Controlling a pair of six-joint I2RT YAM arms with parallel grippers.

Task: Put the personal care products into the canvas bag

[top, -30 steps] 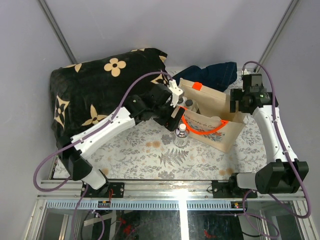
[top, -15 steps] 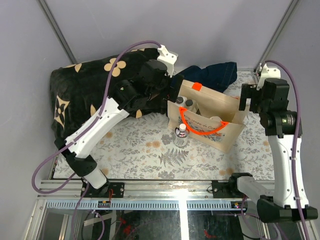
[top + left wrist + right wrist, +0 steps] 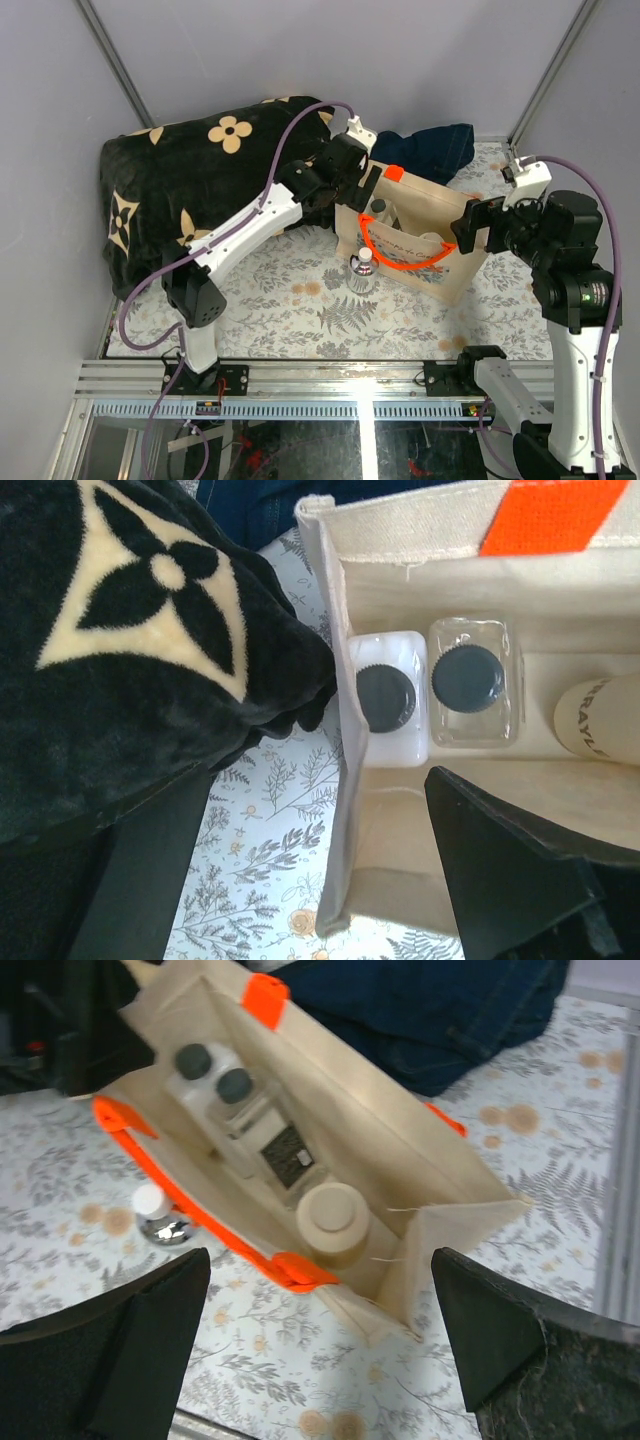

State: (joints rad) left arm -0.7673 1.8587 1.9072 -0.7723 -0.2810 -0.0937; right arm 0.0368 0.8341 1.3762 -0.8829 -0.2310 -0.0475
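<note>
Left arm has swung off the blanket to hang over the bag, and the right arm has reared up and leaned in. Three in, one to go.

Both the left gripper (image 3: 316,780) and right gripper (image 3: 320,1255) are spread wide and empty above the canvas bag (image 3: 440,275), which already holds the white bottle (image 3: 385,695), clear bottle (image 3: 468,680) and beige jar (image 3: 333,1222). The faceted white-capped bottle (image 3: 362,270) stands outside, right against the bag's front wall by the drooping orange handle (image 3: 400,262). I'd guess a finger coming down there snags the loop or tips the bottle, and tugging that soft rim could topple what's inside. The black blanket (image 3: 190,180) crowds the bag's left end too. Surface is a floral tablecloth (image 3: 290,300), with a navy cloth (image 3: 430,150) behind, plain grey walls (image 3: 300,50) and metal frame poles (image 3: 115,60).
</note>
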